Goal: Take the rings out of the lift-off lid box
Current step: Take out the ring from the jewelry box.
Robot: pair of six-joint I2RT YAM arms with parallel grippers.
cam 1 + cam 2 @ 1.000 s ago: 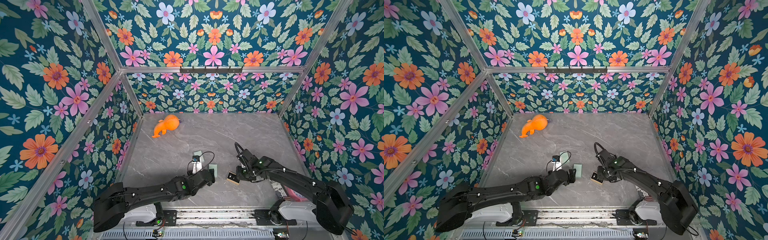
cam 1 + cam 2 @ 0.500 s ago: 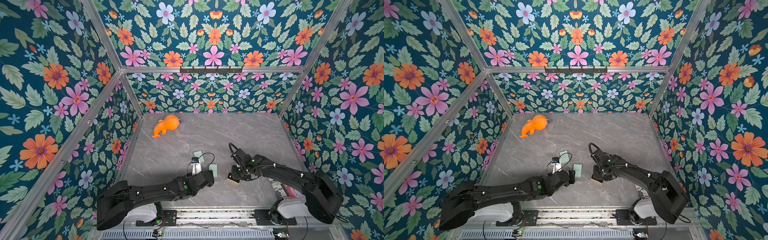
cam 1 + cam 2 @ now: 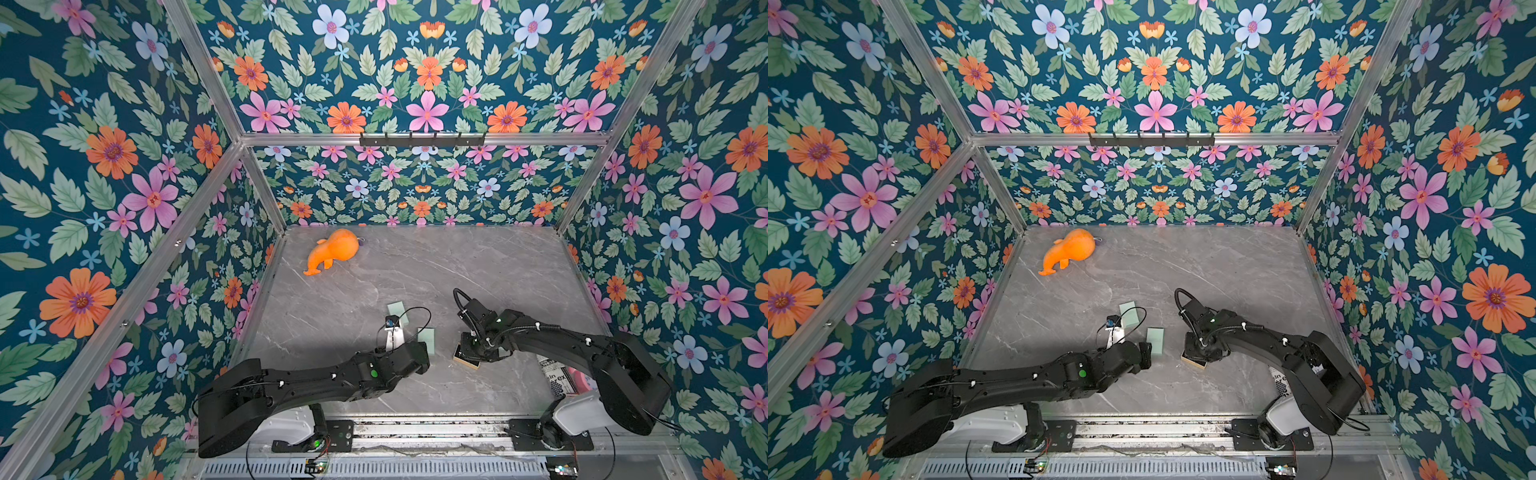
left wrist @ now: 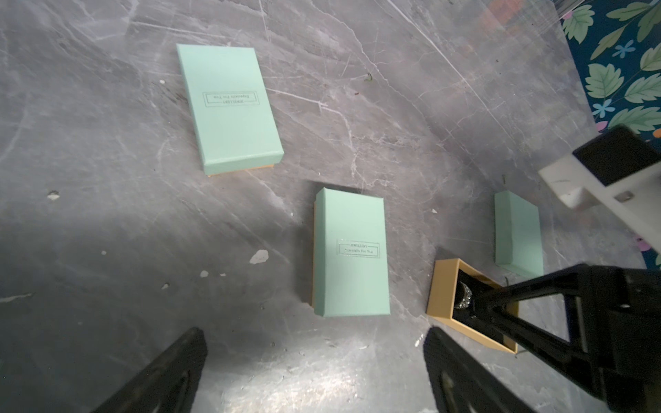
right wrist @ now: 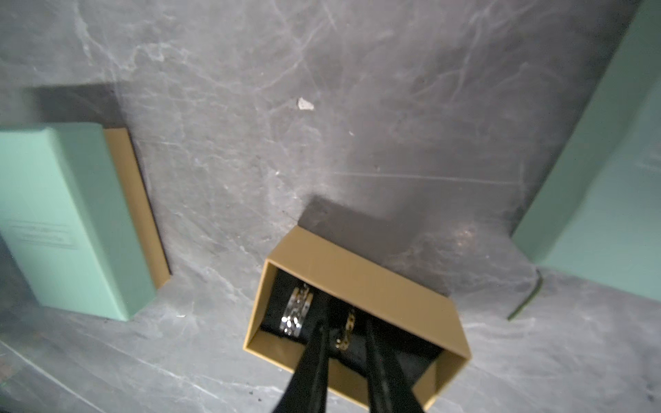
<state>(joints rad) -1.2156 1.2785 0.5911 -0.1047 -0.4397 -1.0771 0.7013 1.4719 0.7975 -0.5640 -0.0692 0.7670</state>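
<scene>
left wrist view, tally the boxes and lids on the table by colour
mint-green boxes or lids: 3
tan open box: 1
total: 4

Your right gripper [image 5: 344, 323] now has narrower jaws than a second ago, seemingly bracketing a small gold ring [image 5: 346, 330] inside the open tan box base [image 5: 357, 279]. Your right arm [image 3: 582, 345] has folded in, its elbow drawn inward.
</scene>
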